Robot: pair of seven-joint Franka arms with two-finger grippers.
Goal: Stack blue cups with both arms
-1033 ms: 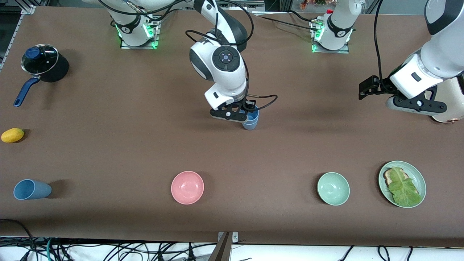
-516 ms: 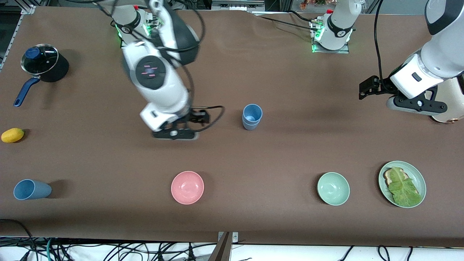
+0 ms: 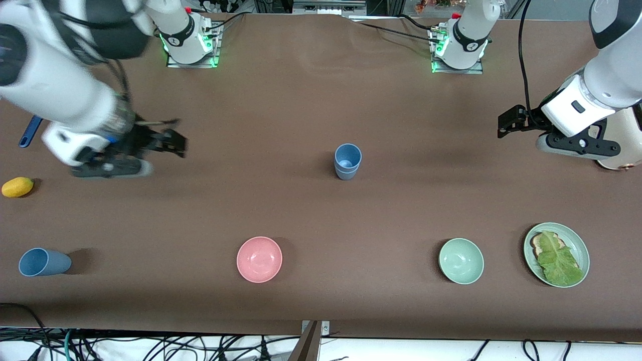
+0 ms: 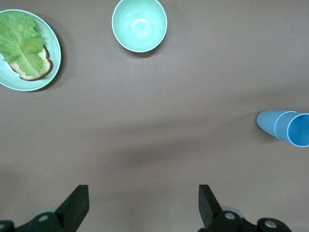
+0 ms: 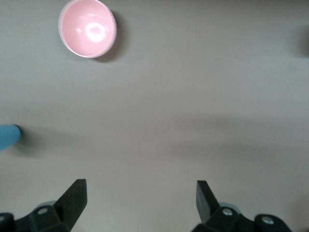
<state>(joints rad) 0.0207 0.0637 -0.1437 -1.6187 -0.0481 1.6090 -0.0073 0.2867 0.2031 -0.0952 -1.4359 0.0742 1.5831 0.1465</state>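
Two blue cups (image 3: 347,161) stand nested upright in the middle of the table; they also show in the left wrist view (image 4: 285,127). A third blue cup (image 3: 42,262) lies on its side near the front edge at the right arm's end, and its tip shows in the right wrist view (image 5: 7,137). My right gripper (image 3: 110,169) is open and empty (image 5: 140,205) over bare table at the right arm's end, well clear of the nested cups. My left gripper (image 3: 577,146) is open and empty (image 4: 142,208), and waits over the left arm's end.
A pink bowl (image 3: 259,259), a green bowl (image 3: 461,260) and a green plate (image 3: 582,245) with toast and lettuce stand along the front. A yellow fruit (image 3: 17,186) and a blue pot handle (image 3: 30,131) lie at the right arm's end. A white rounded object (image 3: 622,145) sits under the left arm.
My right gripper let go of the upper cup on the stack and swung away toward the right arm's end of the table. The left arm has barely moved.
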